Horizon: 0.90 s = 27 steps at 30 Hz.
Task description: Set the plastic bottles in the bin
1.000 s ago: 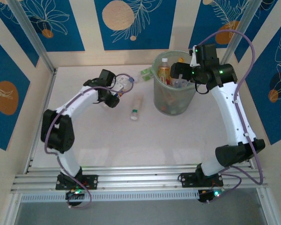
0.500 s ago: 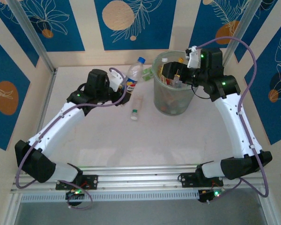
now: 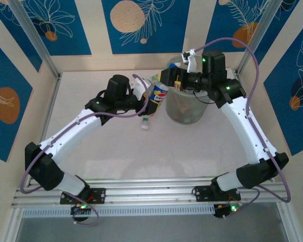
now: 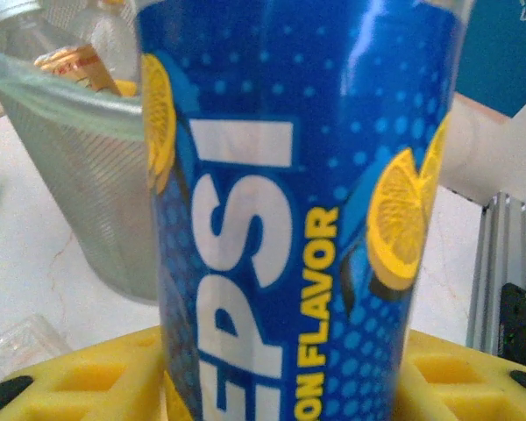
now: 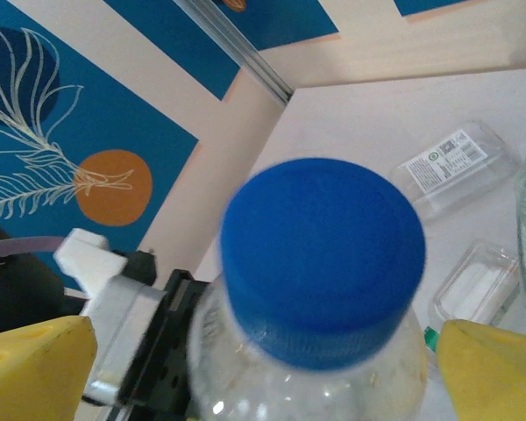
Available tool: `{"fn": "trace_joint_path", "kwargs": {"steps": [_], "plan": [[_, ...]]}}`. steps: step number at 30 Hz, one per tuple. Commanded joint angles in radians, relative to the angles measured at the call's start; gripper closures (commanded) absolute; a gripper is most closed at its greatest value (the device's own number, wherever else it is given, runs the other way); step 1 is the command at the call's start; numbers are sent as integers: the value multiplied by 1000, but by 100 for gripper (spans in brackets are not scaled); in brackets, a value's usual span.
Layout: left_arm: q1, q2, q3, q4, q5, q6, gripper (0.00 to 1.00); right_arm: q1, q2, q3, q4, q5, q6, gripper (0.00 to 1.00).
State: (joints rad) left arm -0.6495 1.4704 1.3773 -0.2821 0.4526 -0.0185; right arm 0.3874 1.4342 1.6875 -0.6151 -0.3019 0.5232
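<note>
Blue leaf-print walls, white counter [image 3: 116, 151]. Looks mostly done: several plastic bottles [image 4: 74, 68] already heaped in the bin [image 3: 184, 115]. Got a blue-labelled bottle [image 4: 289, 219] pinched in the left tool [image 3: 152, 102], just beside the bin's rim, not yet dropped. Right tool [image 3: 170, 78] spread wide by the rim, blue cap between its yellow pads [image 5: 35, 373]; can't tell whether touching. Left to do: a green-capped bottle [image 3: 146, 121] lying near the bin, plus what look like two crushed clear ones [image 5: 454, 165].

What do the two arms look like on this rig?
Both arms match: the left arm and right arm have white links, bulky black joint housings and small green lights. A loose purple cable loops along each. The fingers are bright yellow, with rectangular recesses in the left wrist view.
</note>
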Motion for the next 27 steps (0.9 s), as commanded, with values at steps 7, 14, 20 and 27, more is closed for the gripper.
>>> {"fn": "trace_joint_path", "kwargs": {"steps": [7,14,20,27], "plan": [[-24,6,65,98,64,-30,49,77,62,61,-43,111,-55,6],[-24,-7,59,111,41,-36,47,91,66,81,-43,134,-67,34],[-24,-34,40,123,11,-34,37,87,37,96,-51,196,-81,51],[-23,-89,18,140,-37,-55,0,82,32,200,-126,301,-139,53]]}}
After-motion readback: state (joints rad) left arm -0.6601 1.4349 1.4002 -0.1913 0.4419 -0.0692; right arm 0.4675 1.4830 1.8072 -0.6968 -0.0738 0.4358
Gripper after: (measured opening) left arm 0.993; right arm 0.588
